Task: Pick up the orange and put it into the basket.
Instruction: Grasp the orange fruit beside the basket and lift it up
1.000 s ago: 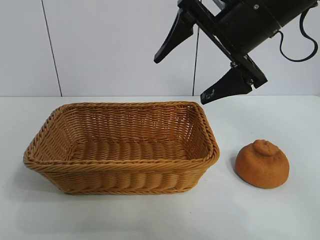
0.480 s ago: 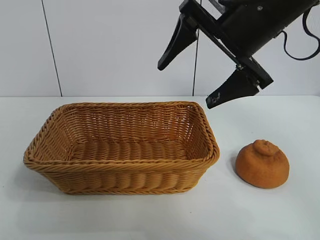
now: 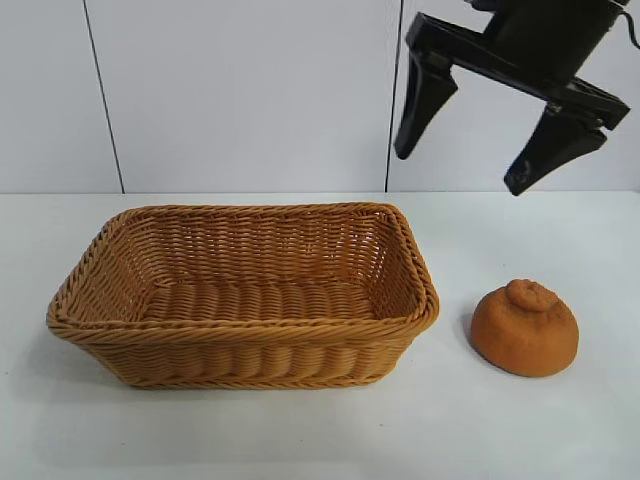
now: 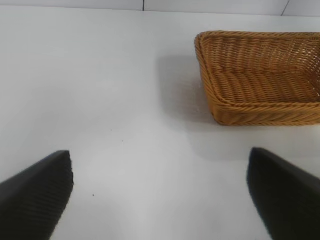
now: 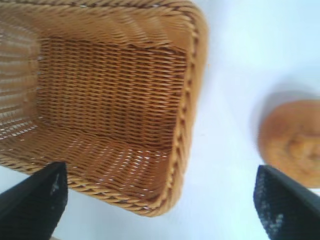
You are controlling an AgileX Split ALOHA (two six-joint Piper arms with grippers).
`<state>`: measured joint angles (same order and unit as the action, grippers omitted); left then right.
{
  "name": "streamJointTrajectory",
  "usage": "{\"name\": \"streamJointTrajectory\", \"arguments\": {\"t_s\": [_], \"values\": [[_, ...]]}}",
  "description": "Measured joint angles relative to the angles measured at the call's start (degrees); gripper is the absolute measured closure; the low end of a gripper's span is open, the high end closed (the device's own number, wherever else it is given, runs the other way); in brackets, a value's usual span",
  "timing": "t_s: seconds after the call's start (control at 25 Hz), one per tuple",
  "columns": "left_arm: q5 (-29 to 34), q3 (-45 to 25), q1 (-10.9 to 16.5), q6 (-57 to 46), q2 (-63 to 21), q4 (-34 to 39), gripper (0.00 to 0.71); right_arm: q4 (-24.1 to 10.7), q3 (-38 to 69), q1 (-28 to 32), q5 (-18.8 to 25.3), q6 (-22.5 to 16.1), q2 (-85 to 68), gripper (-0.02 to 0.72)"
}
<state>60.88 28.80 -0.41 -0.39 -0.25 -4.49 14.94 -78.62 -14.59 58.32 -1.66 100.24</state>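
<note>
The orange (image 3: 524, 327), a dull-orange dome with a knobbly bump on top, sits on the white table to the right of the basket (image 3: 245, 335). The basket is rectangular tan wicker and empty. My right gripper (image 3: 460, 170) hangs high above the table, open and empty, over the gap between the basket's right end and the orange. In the right wrist view the basket (image 5: 190, 100) and the orange (image 5: 292, 142) show between the wide-open fingers (image 5: 37, 205). My left gripper (image 4: 160, 192) is open and empty over bare table, with the basket (image 4: 260, 107) farther off.
The white table (image 3: 560, 240) reaches back to a white panelled wall. Nothing else stands on it.
My right gripper has swung to the right, from above the basket's right end toward the orange, and turned more upright. The orange and the basket have not moved.
</note>
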Motion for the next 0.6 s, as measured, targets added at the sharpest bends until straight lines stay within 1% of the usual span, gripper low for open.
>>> {"name": "streamJointTrajectory", "arguments": {"t_s": [0.12, 0.24, 0.36, 0.6], "values": [[0.0, 0.0, 0.0, 0.0, 0.0, 0.0, 0.037, -1.2, -0.1, 3.3, 0.0, -0.2, 1.6, 0.01], [0.0, 0.0, 0.0, 0.0, 0.0, 0.0, 0.037, -2.1, -0.1, 5.0, 0.0, -0.2, 3.0, 0.01], [0.0, 0.0, 0.0, 0.0, 0.0, 0.0, 0.037, -3.0, -0.1, 5.4, 0.0, -0.2, 4.2, 0.01], [0.0, 0.0, 0.0, 0.0, 0.0, 0.0, 0.037, -3.0, -0.1, 5.4, -1.1, -0.2, 9.4, 0.01]]}}
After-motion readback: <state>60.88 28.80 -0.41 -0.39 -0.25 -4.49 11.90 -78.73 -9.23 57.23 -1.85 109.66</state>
